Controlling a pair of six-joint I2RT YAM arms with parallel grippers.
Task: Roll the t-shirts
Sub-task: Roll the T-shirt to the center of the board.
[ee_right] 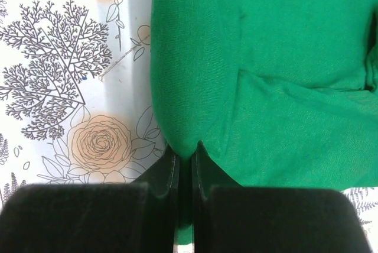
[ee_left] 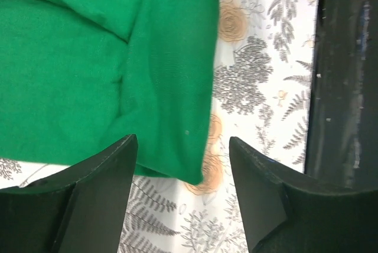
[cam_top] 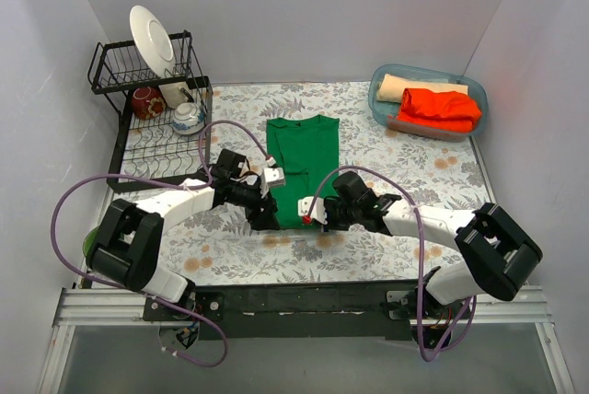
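The emerald green t-shirt (cam_top: 302, 156) lies folded into a long strip at the middle of the floral tablecloth. Both grippers are at its near end. My left gripper (cam_top: 267, 216) is open, and in the left wrist view (ee_left: 182, 155) the shirt's near corner (ee_left: 171, 117) lies between its fingers without touching them. My right gripper (cam_top: 316, 214) is shut on a pinch of the green shirt's edge (ee_right: 195, 87), seen in the right wrist view (ee_right: 185, 153). The orange-red t-shirt (cam_top: 442, 107) and the rolled pale tan t-shirt (cam_top: 414, 86) lie in a bin.
A blue plastic bin (cam_top: 379, 98) holds the other shirts at the back right. A black dish rack (cam_top: 152, 150) with a white plate (cam_top: 150, 40), a red mug and a bowl stands at the back left. White walls enclose the table.
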